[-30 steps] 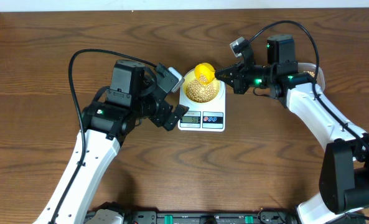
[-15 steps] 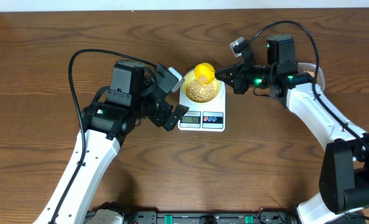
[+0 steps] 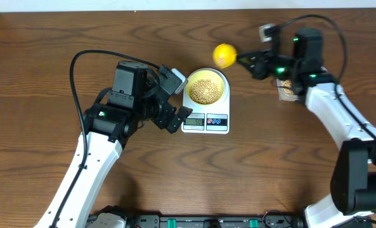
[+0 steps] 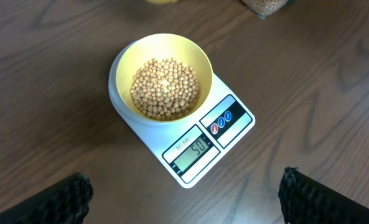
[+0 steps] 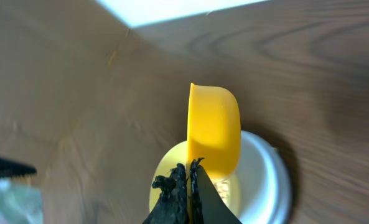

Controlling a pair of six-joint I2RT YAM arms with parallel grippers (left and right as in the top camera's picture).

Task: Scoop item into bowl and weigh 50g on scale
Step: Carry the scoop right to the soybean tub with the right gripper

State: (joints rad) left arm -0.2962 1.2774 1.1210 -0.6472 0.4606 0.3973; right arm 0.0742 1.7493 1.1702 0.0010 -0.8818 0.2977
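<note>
The pale-yellow bowl [image 3: 206, 89] stands on the white scale [image 3: 206, 114], holding many tan beans [image 4: 165, 88]. The scale's display [image 4: 191, 149] reads 50. My right gripper [image 3: 245, 59] is shut on the handle of a bright yellow scoop [image 3: 224, 55], held in the air up and to the right of the bowl; the scoop [image 5: 214, 129] is turned on its side in the right wrist view. My left gripper [image 3: 173, 101] is open and empty, just left of the scale; its fingers [image 4: 50, 202] frame the scale in the left wrist view.
A clear tub with beans [image 3: 289, 87] sits at the right, partly hidden under my right arm. The table's far edge [image 3: 175, 7] meets a white wall.
My right gripper has lifted the yellow scoop away from over the bowl, up and to the right. The left arm has not moved.
</note>
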